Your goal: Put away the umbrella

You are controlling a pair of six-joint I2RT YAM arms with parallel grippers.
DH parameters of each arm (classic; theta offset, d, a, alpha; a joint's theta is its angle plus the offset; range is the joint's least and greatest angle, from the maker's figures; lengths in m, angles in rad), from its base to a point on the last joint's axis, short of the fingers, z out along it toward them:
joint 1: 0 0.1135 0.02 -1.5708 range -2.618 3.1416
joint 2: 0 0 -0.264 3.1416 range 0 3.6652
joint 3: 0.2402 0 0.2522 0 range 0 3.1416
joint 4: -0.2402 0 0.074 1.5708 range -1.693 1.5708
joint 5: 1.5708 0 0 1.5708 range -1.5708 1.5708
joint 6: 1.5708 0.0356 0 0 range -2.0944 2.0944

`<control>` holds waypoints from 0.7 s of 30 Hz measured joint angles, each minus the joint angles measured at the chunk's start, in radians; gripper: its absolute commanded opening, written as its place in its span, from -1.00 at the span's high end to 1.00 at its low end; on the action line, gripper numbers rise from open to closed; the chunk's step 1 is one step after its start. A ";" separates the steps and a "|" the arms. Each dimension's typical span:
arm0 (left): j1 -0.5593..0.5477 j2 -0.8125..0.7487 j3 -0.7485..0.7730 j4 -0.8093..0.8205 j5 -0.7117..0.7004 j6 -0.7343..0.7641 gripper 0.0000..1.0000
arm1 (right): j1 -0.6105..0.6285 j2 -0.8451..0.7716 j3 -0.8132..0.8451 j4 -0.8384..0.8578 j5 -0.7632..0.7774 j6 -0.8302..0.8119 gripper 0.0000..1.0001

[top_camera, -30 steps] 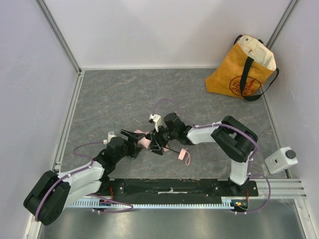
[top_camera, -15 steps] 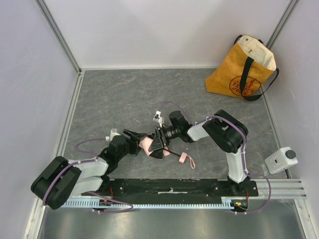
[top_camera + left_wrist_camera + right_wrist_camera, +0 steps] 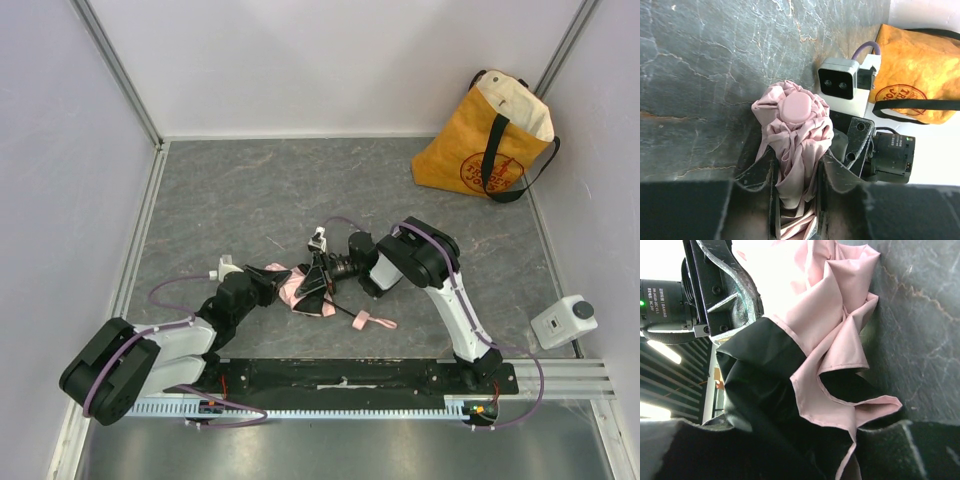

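**Entry: pink umbrella, half gathered, held from both sides**

- **Location.** The umbrella point(image 3: 300, 285) lies low on the table point(image 3: 240, 200), near the front edge and between the two arms. Its handle point(image 3: 375, 321) and strap trail loose to the right.
- **Left gripper point(image 3: 268, 283).** Pressed in on the bunched canopy just under the round top cap, with cloth squeezed between both fingers point(image 3: 757, 175).
- **Right gripper point(image 3: 318, 275).** Pinching a fold of canopy with the black lining showing (the bite looks shallow to me).
- **Step in hand, as I read it.** I am bundling the canopy tight. I would keep the left as the anchor and have the right sweep the slack folds toward it. The pull should go on the cloth, not on the ribs.
- **Surroundings.** A yellow tote bag point(image 3: 480, 150) stands in the far right corner, well apart, with its mouth open. A small white box point(image 3: 563, 320) sits by the right rail.
- **Obstructions.** The right arm's folded elbow sits between the umbrella and the bag. The strap could snag, and the two wrists are very close together.
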 measured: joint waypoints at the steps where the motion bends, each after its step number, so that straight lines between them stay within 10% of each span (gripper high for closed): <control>1: 0.000 0.001 0.000 0.008 0.000 0.000 0.87 | -0.001 0.003 0.000 0.011 0.000 0.011 0.96; 5: -0.002 0.014 0.000 0.019 0.010 0.011 0.97 | -0.005 -0.006 -0.020 0.007 0.012 -0.030 0.26; 15: -0.002 0.005 -0.002 -0.014 0.006 0.013 0.97 | -0.001 -0.322 0.107 -0.999 0.228 -0.820 -0.94; 21: -0.004 0.001 -0.002 -0.033 0.045 0.013 0.97 | -0.015 -0.456 0.133 -1.255 0.455 -1.104 -0.96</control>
